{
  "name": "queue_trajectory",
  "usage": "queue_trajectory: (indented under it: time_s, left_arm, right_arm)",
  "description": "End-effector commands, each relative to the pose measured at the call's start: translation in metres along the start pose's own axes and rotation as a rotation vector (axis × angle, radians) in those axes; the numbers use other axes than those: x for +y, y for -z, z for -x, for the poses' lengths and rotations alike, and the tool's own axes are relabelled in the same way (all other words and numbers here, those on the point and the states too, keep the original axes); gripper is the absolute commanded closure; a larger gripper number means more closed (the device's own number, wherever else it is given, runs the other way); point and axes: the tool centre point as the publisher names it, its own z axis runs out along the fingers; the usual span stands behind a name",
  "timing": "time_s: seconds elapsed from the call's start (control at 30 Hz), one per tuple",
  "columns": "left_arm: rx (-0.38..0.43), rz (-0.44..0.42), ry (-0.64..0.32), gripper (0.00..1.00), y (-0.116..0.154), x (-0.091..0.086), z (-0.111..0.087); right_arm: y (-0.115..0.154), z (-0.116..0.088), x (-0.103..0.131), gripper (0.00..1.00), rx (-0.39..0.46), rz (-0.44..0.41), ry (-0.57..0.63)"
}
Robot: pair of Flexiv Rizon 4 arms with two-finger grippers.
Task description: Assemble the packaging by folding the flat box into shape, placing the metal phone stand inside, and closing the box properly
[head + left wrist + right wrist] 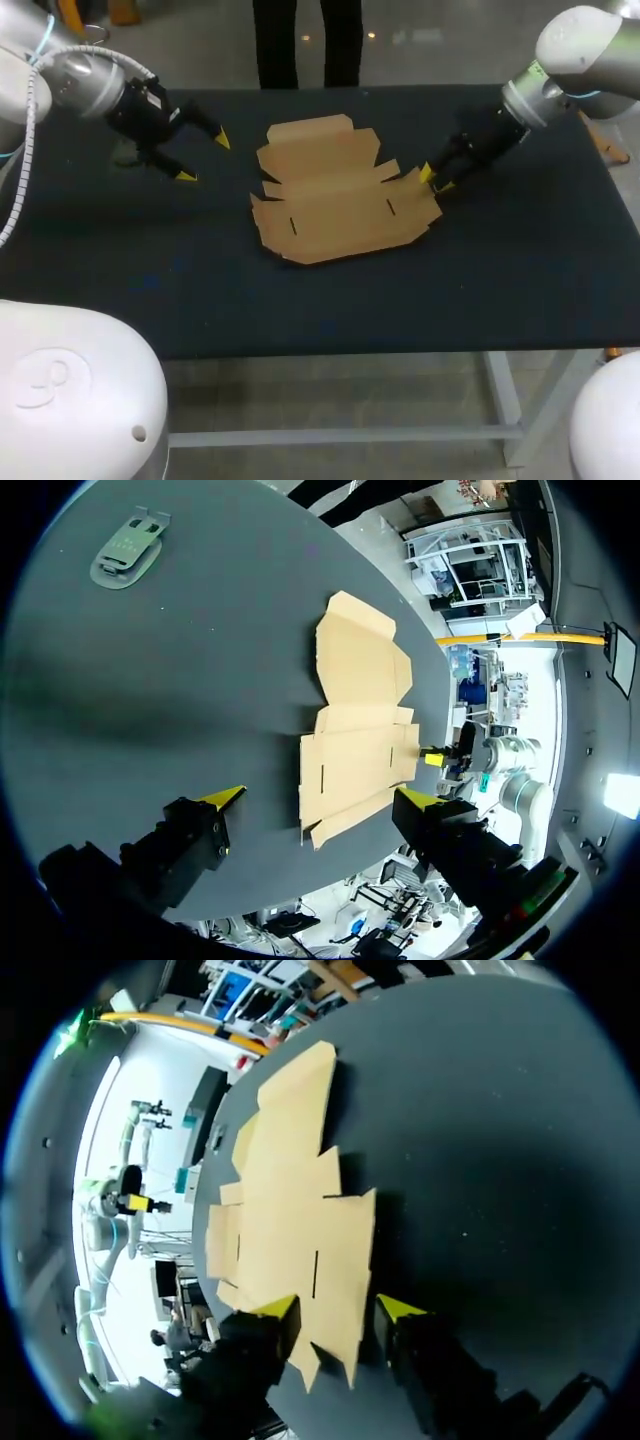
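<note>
Judging from head view: flat box (335, 190) mid-table, long axis seemingly far-to-near. Right gripper (432, 178) at its right side flap, arm low, angled in from far right. Left gripper (203, 155) well apart to box's left, fingers spread, so right arm nearer.
Left wrist view: box ahead of spread fingers, not touched; metal phone stand (125, 550) flat on table, well apart from box.
Right wrist view: flap edge between parted fingers (283, 1310), no clamp evident. Next move likely lifts that flap.
</note>
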Motion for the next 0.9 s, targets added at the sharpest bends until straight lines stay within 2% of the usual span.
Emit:
queue_trajectory:
  time_s: [0.03, 0.27, 0.33, 0.37, 0.4, 0.53, 0.83, 0.9]
  left_arm:
    - [-0.006, 0.001, 0.000, 0.00, 0.001, 0.001, -0.002]
    - [-0.011, -0.004, 0.003, 0.00, 0.001, 0.002, -0.003]
    - [-0.011, -0.004, 0.003, 0.00, 0.000, 0.002, -0.004]
    - [-0.011, -0.003, 0.003, 0.00, 0.000, 0.002, -0.004]
    - [-0.012, -0.003, 0.003, 0.00, 0.000, 0.002, -0.004]
    - [-0.010, -0.005, 0.006, 0.00, 0.001, 0.003, -0.003]
    - [-0.004, -0.001, 0.005, 0.00, 0.001, 0.005, -0.001]
    - [-0.003, 0.000, 0.003, 0.00, 0.002, 0.005, 0.000]
  right_arm:
    - [-0.015, 0.016, 0.021, 0.49, 0.023, -0.211, 0.000]
    - [-0.024, 0.021, 0.025, 0.54, 0.023, -0.262, -0.002]
    - [-0.024, 0.019, 0.027, 0.58, 0.024, -0.264, 0.003]
    - [-0.024, 0.019, 0.028, 0.68, 0.027, -0.262, 0.006]
    - [-0.024, 0.018, 0.028, 1.00, 0.034, -0.255, 0.007]
    - [-0.025, 0.013, 0.020, 1.00, 0.051, -0.233, 0.004]
    - [-0.026, 0.002, -0.008, 1.00, 0.099, -0.120, -0.058]
    - [-0.027, -0.001, -0.012, 1.00, 0.084, -0.086, -0.078]
